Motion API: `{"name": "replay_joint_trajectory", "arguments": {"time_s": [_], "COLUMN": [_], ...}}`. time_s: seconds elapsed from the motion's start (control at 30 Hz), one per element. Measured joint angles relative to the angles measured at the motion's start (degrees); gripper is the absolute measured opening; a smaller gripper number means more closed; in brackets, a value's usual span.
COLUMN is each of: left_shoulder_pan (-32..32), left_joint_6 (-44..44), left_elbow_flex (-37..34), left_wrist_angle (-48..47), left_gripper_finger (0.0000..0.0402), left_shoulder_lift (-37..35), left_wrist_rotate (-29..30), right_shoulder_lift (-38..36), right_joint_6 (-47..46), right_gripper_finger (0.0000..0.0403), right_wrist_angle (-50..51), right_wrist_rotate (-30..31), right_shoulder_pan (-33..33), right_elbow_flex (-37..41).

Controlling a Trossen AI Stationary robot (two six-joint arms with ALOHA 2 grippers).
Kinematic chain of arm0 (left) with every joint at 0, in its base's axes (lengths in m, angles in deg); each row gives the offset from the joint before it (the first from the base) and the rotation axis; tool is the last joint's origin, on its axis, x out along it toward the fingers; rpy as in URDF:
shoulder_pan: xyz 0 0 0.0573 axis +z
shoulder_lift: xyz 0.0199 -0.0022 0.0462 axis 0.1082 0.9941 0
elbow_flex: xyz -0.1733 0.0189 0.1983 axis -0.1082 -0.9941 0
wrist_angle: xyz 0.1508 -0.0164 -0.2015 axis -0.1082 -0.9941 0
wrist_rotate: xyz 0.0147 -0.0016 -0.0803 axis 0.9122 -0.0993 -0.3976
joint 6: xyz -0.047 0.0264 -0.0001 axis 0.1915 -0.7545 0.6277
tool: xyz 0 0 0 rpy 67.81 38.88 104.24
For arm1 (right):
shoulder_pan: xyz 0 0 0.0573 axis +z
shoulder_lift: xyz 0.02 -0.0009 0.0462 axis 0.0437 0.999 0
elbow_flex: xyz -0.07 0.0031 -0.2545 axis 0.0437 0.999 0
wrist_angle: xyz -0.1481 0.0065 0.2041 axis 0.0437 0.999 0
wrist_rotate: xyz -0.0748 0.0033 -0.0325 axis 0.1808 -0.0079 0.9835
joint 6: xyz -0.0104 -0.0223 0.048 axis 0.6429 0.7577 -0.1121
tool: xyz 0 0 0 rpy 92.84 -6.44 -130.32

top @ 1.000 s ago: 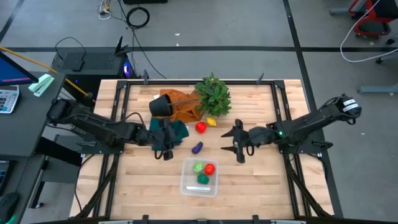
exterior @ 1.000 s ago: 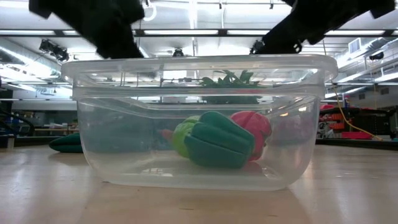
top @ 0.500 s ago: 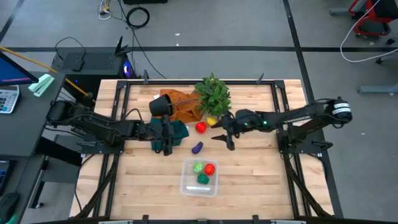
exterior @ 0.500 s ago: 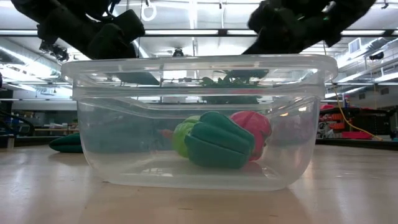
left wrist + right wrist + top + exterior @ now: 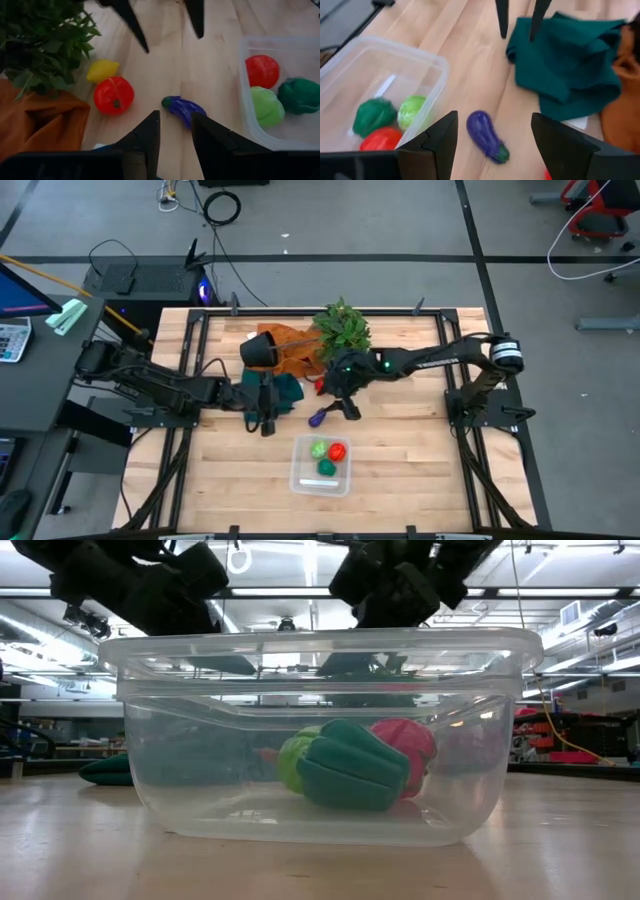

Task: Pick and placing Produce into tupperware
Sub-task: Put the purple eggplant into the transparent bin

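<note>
High view, tupperware: the clear tupperware [image 5: 321,465] sits on the desk [image 5: 400,460] at the near middle, with three pieces already in it: a red one [image 5: 337,451], a light green one [image 5: 319,449] and a dark green one [image 5: 327,468].
Purple eggplant: loose purple eggplant [image 5: 318,418] lying on the wood just behind the tub, between the two arms.
Red tomato: red tomato [image 5: 113,95] a bit further back, and the yellow lemon [image 5: 102,70] just beside it, both near the leafy plant [image 5: 343,330].
Right gripper: right gripper [image 5: 345,402] is reached across to the middle, hanging right over the eggplant; its jaws stand wide apart with nothing between them, straddling the eggplant in the right wrist view.
Left gripper: left gripper [image 5: 266,421] is out left of the eggplant, by the dark green cloth [image 5: 285,390]. Jaws are only a narrow gap apart and empty, pointing at the eggplant in its own wrist view.
Other stuff: black pot [image 5: 260,348] tipped on an orange cloth [image 5: 297,350] at the back, next to the plant.
</note>
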Motion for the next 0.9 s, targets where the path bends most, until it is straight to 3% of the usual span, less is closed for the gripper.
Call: {"name": "replay_joint_trajectory", "arguments": {"time_s": [0.2, 0.43, 0.9], "left_shoulder_pan": [0.9, 0.0, 0.2], "left_joint_6": [1.8, 1.8, 5.0], "left_elbow_flex": [-0.2, -6.8, -9.9], "left_wrist_angle": [2.7, 14.2, 12.0], "left_gripper_finger": [0.0112, 0.0112, 0.0112], "left_shoulder_lift": [0.0, 0.0, -0.1], "left_wrist_rotate": [0.3, 1.1, -3.2], "right_shoulder_lift": [3.1, 4.7, 6.6], "right_joint_6": [3.9, 6.3, 10.0], "right_gripper_finger": [0.0212, 0.0212, 0.0212], "right_wrist_angle": [1.7, 3.0, 0.9], "right_wrist_rotate": [-2.1, -2.0, -3.3], "right_shoulder_pan": [0.0, 0.0, -0.4], "right_elbow_flex": [-1.7, -1.4, -1.5]}}
